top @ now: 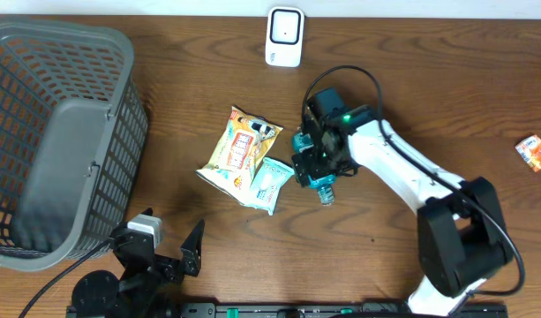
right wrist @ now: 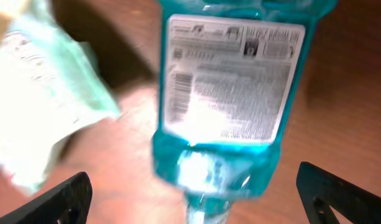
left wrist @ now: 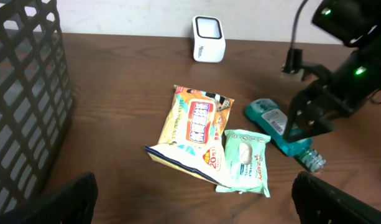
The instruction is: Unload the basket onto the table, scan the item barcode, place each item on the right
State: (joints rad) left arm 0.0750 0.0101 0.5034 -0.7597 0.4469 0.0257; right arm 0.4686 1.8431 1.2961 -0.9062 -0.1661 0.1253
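The right gripper is hanging over the teal bottle with its fingers spread wide and pinching nothing. The bottle is lying on the table near centre, barcode label facing up, just beside the wipes pack. It is sitting well apart from the white scanner at 12 o'clock, so I judge that gripping, lifting and presenting it are all left to do, while the left gripper is idling at 7 o'clock, spread and empty.
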